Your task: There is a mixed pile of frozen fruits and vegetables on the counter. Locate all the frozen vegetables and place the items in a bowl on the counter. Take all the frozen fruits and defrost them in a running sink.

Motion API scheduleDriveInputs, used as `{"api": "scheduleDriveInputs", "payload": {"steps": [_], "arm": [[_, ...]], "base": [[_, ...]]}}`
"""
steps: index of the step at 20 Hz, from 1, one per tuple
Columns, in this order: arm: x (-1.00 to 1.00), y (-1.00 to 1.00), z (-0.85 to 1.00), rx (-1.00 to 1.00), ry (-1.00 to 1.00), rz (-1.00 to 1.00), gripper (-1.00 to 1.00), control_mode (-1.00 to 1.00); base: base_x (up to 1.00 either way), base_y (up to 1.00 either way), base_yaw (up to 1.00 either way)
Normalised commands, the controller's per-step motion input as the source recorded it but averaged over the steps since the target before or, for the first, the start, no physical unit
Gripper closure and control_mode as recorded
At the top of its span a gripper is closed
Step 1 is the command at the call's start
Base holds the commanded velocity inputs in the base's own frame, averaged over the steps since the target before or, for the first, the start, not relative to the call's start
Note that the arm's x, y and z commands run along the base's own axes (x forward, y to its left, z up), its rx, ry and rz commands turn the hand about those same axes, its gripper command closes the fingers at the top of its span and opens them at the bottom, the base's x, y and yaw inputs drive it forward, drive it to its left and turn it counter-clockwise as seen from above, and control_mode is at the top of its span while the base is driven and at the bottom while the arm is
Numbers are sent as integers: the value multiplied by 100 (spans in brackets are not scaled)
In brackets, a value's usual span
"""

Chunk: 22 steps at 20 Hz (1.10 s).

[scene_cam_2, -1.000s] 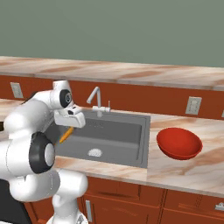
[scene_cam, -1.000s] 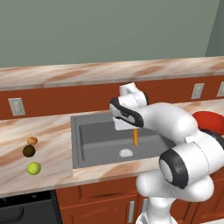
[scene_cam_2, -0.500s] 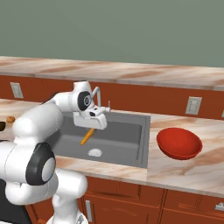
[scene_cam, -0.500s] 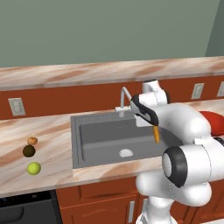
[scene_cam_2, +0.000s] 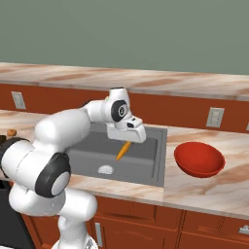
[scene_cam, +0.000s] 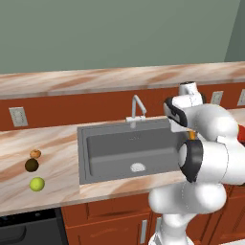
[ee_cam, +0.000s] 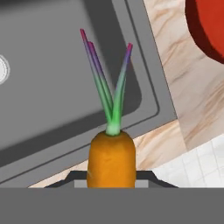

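Note:
My gripper (scene_cam_2: 128, 141) is shut on the orange carrot (scene_cam_2: 122, 150), which hangs tilted over the right part of the dark grey sink (scene_cam_2: 146, 168). In the hand view the carrot (ee_cam: 111, 159) sits between the jaws, green top pointing away, above the sink's right rim (ee_cam: 151, 74). The glossy red bowl (scene_cam_2: 199, 159) rests on the counter (scene_cam_2: 214, 192) right of the sink, also at the corner of the hand view (ee_cam: 208, 26). Left of the sink (scene_cam: 95, 165) lie an orange-brown ball (scene_cam: 35, 153), a dark brown ball (scene_cam: 31, 165) and a yellow-green ball (scene_cam: 37, 183).
A silver gooseneck faucet (scene_cam: 137, 108) stands behind the basin, and a pale round drain (scene_cam_2: 105, 169) marks its floor. Wall outlets (scene_cam_2: 214, 117) sit on the reddish backsplash. A dark oven top (scene_cam: 28, 227) lies below the counter's left end.
The arm has swung to the right across the sink with the carrot still in the gripper, bringing it from the basin's left side to its right part, nearer the bowl.

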Motion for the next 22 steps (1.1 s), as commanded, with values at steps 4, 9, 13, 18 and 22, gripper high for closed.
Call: {"api": "scheduleDriveInputs", "payload": {"steps": [4,9,13,18,22], "arm": [[19,-100,9,4,2,0,100,-100],[14,-100,7,7,1,0,100,-100],[15,-100,3,10,1,0,100,-100],[21,-92,0,8,3,0,100,-100],[20,-29,-18,0,0,1,100,-100]], "base": [[0,0,0],[0,0,0],[0,0,0],[0,0,0],[0,0,0]]}}
